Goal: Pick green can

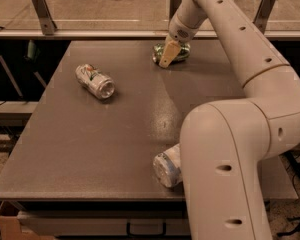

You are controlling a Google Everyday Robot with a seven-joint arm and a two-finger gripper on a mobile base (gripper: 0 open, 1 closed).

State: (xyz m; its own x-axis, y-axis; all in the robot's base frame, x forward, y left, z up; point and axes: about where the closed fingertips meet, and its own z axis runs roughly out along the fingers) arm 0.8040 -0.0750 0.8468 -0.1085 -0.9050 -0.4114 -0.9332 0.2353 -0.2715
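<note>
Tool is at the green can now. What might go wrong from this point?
1. The tool is down against the green can, which sits near the far edge of the table. A nudge might roll the can away rather than catch it.
2. The arm's big lower link hides much of the clear bottle by the front edge, so a swing might knock the bottle off.
</note>
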